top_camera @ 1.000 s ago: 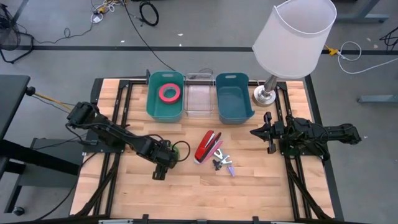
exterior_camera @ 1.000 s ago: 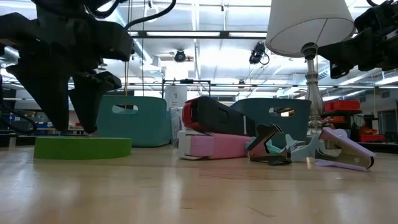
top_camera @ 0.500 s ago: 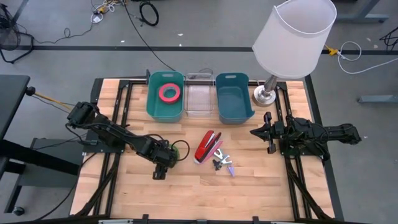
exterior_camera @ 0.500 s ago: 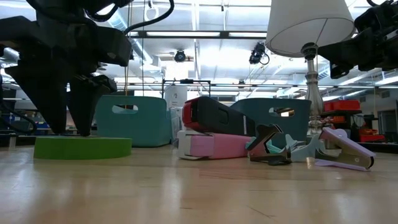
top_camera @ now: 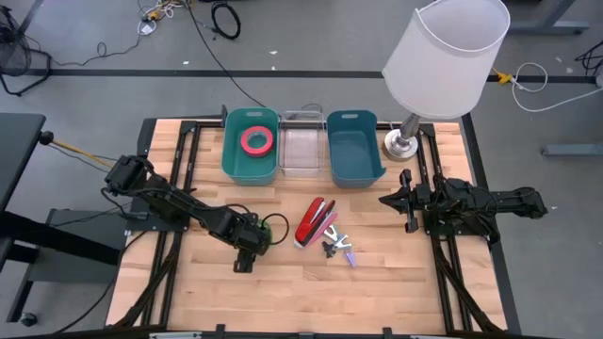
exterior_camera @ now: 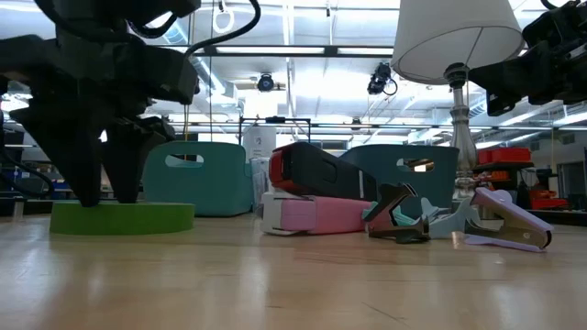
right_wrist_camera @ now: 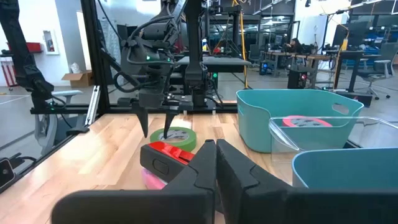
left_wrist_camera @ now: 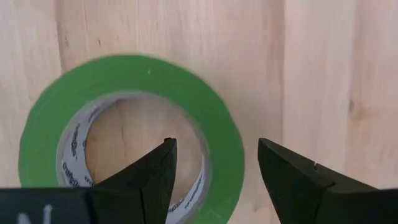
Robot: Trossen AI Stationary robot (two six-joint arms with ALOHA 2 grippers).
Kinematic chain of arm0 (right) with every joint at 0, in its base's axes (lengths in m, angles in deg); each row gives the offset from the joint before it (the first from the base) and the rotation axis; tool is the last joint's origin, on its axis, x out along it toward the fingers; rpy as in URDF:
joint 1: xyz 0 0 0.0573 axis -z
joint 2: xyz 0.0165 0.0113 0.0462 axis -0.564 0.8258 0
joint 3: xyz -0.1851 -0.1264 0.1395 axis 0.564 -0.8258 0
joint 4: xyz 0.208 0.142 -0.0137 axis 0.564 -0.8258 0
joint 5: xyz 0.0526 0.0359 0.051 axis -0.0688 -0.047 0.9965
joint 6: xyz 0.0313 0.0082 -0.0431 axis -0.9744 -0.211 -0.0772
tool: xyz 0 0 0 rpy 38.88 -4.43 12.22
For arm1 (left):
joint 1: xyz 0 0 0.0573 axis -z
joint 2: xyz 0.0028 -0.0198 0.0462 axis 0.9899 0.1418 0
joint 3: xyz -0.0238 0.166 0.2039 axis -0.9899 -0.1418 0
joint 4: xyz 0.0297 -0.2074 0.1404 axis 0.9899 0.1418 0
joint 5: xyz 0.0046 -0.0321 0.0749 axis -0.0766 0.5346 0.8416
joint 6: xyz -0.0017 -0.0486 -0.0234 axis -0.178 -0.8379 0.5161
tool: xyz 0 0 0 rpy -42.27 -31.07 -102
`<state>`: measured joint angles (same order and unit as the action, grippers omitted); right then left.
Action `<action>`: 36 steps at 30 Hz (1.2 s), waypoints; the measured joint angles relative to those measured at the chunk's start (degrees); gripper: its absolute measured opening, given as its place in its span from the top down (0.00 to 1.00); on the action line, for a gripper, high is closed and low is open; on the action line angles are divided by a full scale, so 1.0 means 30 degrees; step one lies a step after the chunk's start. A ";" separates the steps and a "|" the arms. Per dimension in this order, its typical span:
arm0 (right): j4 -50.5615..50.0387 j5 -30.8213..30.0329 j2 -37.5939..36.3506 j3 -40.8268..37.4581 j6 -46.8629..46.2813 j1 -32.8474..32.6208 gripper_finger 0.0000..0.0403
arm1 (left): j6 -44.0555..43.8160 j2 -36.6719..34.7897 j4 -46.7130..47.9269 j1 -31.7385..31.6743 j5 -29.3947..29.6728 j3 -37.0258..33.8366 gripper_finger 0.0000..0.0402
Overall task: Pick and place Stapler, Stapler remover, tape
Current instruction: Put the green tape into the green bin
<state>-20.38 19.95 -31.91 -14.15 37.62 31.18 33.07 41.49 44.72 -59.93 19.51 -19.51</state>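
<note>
Wooden slat tabletop (top_camera: pixel 283 282): left gripper (left_wrist_camera: pixel 214 165), spread open, straddles the flat green tape roll's (left_wrist_camera: pixel 127 134) wall for pinching; right gripper (right_wrist_camera: pixel 216 163), closed, waits far right.

From overhead we look straight down on the whole surface (top_camera: pixel 301 292). From surface height we look level across it into the room, close to the green tape (exterior_camera: pixel 122 218) and stapler (exterior_camera: pixel 316 197). Our left wrist camera points straight down, very near that tape (left_wrist_camera: pixel 130 134). Our right wrist camera looks level across toward the left arm, sharing tape (right_wrist_camera: pixel 174 136) and stapler (right_wrist_camera: pixel 166 157) with the low view.
</note>
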 joint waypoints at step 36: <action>0.0004 -0.0004 0.0000 0.0000 0.0000 -0.0003 0.96 | -0.0171 0.0852 -0.0318 0.0055 0.0096 0.0012 0.69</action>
<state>-20.36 19.93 -31.91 -14.15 37.62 31.17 32.56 44.05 43.77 -59.76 19.80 -19.48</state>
